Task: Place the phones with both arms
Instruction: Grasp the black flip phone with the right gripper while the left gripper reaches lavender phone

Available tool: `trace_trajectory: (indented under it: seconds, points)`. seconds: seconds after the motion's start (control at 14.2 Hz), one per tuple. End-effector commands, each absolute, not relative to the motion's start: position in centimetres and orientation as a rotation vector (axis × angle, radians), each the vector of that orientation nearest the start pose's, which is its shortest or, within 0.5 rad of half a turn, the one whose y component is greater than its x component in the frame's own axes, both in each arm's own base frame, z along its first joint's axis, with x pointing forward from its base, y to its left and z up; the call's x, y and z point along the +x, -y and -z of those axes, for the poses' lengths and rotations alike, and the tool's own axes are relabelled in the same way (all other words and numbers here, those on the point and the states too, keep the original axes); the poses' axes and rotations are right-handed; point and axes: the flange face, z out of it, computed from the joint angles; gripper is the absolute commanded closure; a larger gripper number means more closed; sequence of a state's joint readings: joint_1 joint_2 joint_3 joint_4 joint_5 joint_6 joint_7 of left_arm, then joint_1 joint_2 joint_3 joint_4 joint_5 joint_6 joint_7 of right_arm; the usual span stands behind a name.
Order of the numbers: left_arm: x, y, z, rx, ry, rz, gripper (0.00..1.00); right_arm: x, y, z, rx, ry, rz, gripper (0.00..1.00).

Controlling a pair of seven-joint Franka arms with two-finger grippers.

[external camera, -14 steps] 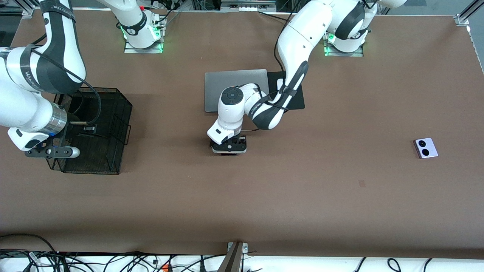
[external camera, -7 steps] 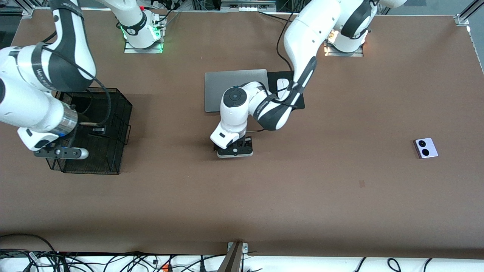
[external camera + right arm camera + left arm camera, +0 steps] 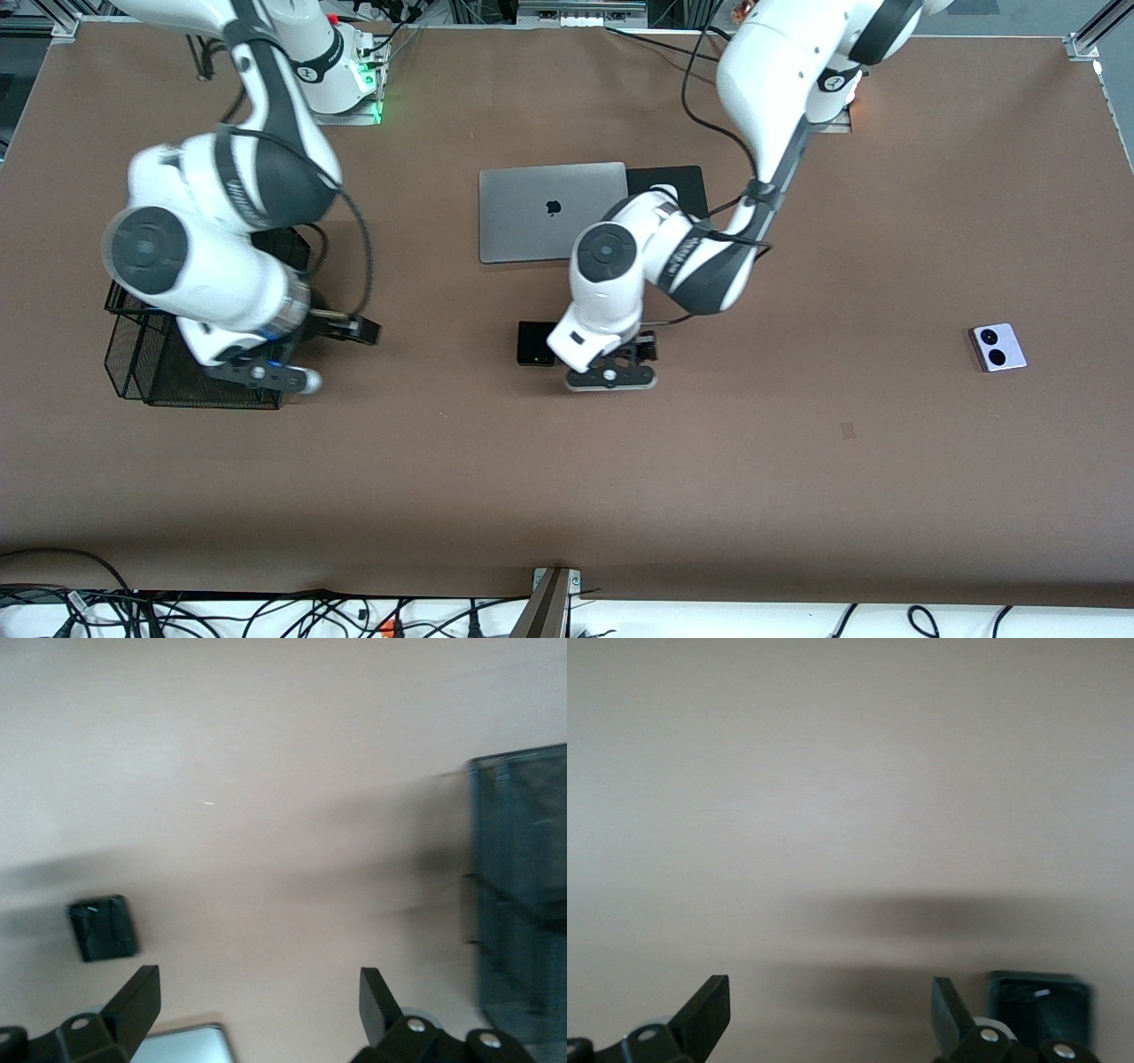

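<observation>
A small squarish black phone (image 3: 536, 344) lies flat on the brown table, a little nearer the front camera than the laptop. My left gripper (image 3: 631, 353) hovers just beside it, toward the left arm's end, open and empty. In the left wrist view the gripper (image 3: 830, 1010) spans bare table, with the black phone (image 3: 1041, 1005) outside one finger. A lavender-white phone (image 3: 998, 346) with two black circles lies near the left arm's end. My right gripper (image 3: 354, 331) hangs open and empty beside the mesh basket (image 3: 155, 377). The right wrist view shows the gripper (image 3: 257, 997) over bare table, the black phone (image 3: 104, 927) farther off.
A closed silver laptop (image 3: 532, 213) sits mid-table toward the bases, with a black mouse pad (image 3: 687, 177) beside it and a white mouse (image 3: 663, 189) partly under the left arm. The basket (image 3: 523, 904) stands at the right arm's end. Cables run along the table's near edge.
The left gripper moved off the small black phone toward the left arm's end, uncovering it. The right arm swung out of the basket toward mid-table.
</observation>
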State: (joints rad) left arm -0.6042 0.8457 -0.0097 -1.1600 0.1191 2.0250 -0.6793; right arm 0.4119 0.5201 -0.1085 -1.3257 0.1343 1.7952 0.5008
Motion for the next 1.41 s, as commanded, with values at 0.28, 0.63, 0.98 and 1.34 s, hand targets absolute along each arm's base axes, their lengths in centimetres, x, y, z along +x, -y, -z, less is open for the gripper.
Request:
trace_trajectory:
  seconds: [0.28, 0.63, 0.98, 1.34]
  points:
    - [64.2, 29.8, -33.8, -3.011, -0.174, -0.12, 0.0, 65.3, -37.1, -34.9, -2.975, -0.504, -0.035, 0.01]
    - [66.9, 19.8, -35.8, -2.987, -0.288, -0.205, 0.0, 62.7, -43.3, -28.0, -3.008, -0.55, 0.049, 0.01]
    - [67.9, 10.5, -36.4, -2.959, -0.401, -0.244, 0.0, 60.6, -46.4, -22.8, -3.124, -0.262, 0.141, 0.01]
    - [68.8, -0.5, -36.2, -2.974, -0.481, -0.271, 0.0, 59.6, -47.0, -20.8, -3.158, -0.005, 0.099, 0.01]
